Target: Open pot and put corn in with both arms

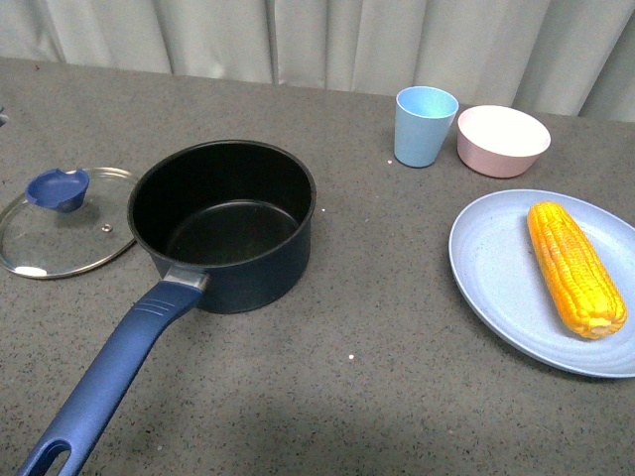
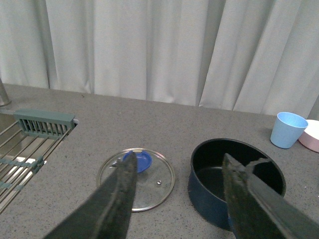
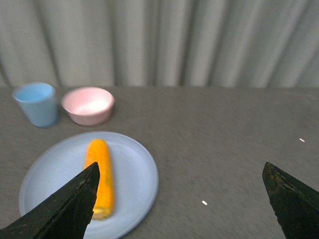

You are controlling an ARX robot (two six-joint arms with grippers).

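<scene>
Kitchen: counter [image 1: 377, 347], sink rack [image 2: 44, 124], pot [image 1: 248, 283]

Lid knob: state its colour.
The knob is dark blue, clearest in the front view.

The front camera looks down across the table [image 1: 377, 337] toward the curtain [image 1: 298, 40], close in. The left wrist camera looks past the left gripper [image 2: 178, 158] at the lid [image 2: 149, 191] and pot [image 2: 207, 196] — both also in the front view. The right wrist camera, behind the right gripper [image 3: 180, 167], faces the plate [image 3: 139, 169] — all 3 views share the cup [image 1: 425, 125].

open navy pot [image 1: 223, 223], corn [image 1: 574, 267] on plate [image 1: 496, 278]
</scene>
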